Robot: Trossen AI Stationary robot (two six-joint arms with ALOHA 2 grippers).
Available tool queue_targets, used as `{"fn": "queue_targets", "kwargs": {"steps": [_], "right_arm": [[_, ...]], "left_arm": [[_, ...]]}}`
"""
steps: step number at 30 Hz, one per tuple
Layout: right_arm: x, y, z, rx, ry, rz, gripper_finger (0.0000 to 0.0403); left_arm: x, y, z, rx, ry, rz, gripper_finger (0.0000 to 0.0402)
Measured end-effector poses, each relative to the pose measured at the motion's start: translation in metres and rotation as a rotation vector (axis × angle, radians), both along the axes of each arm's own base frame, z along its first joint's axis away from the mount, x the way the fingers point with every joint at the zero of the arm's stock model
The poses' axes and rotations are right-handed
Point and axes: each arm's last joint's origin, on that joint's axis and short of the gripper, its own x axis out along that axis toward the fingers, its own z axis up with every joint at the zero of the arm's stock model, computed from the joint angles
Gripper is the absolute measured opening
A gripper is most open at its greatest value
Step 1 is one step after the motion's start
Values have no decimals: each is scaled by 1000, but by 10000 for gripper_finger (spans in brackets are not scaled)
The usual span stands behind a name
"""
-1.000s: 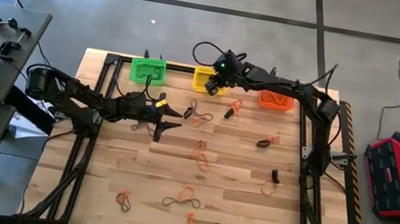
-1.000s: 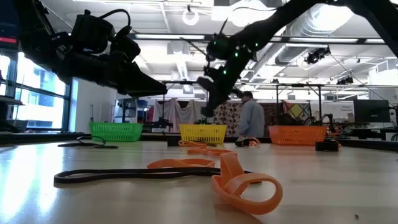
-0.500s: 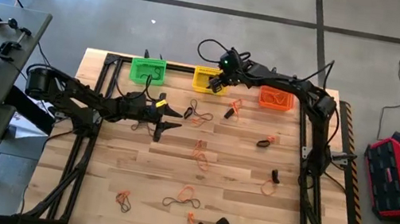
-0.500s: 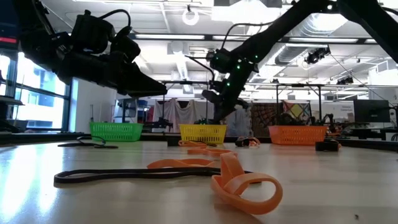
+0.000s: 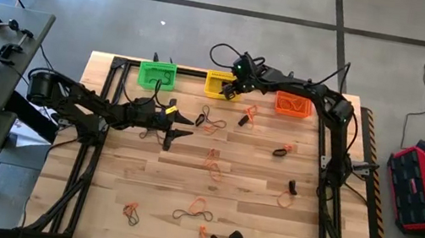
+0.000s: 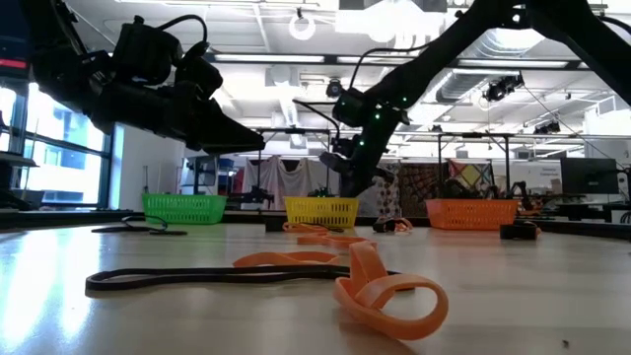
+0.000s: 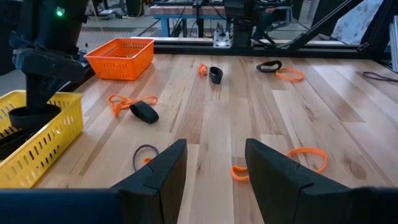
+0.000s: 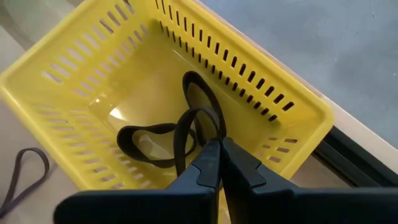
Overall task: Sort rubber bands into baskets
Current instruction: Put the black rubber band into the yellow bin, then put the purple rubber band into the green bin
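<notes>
The right gripper (image 8: pixel 217 163) hangs over the yellow basket (image 8: pixel 74 81), its two dark fingers pressed together on a black rubber band (image 8: pixel 193 118) whose loop dangles down into the basket; a second black band (image 8: pixel 149 140) lies flat on the basket floor just beside it. In the high view this gripper (image 5: pixel 228 89) sits at the upper middle of the frame, over the yellow basket (image 5: pixel 217 77), with the right arm reaching in from the right edge of the table (image 5: pixel 252 194). The green basket (image 5: pixel 156 73) stands to the left of the yellow one and the orange basket (image 5: pixel 292 106) to its right, all three in a row along the table's far edge. The left gripper (image 5: pixel 180 125) hovers left of the frame's centre, its fingers (image 7: pixel 158 174) standing apart with nothing between them. Past those fingers, in the left wrist view, an orange band (image 7: pixel 308 155) and a dark loop (image 7: pixel 144 155) lie on the wood, and farther off an orange band with a black one (image 7: pixel 144 112) touching it. Loose bands are scattered over the table in the high view: an orange one (image 5: pixel 209 165) near the centre, a dark one (image 5: pixel 280 152) right of centre, and an orange one (image 5: pixel 130 208) at the lower left. In the low view a curled orange band (image 6: pixel 389 296) and a long black band (image 6: pixel 187 279) lie in the foreground.
</notes>
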Motion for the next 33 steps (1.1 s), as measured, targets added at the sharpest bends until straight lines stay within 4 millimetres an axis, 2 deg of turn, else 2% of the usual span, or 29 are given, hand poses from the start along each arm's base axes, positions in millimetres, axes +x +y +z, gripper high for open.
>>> {"fn": "queue_targets", "kwargs": {"steps": [4,12,15,18,24,28,33], "right_arm": [[0,0,0,0,4,3,21],[0,0,0,-16,17,32,85],[-2,2,5,-32,33,65,92],[-2,8,22,-84,36,104,80],[-2,35,55,-202,-41,204,9],[-14,61,53,-261,-131,227,11],[-40,99,40,-313,-275,241,3]], "left_arm": [[0,0,0,0,0,0,157],[0,0,0,1,0,0,157],[0,0,0,1,0,0,157],[0,0,0,1,0,1,157],[0,1,0,5,1,18,157],[0,1,0,7,1,17,157],[0,1,0,22,1,15,157]]}}
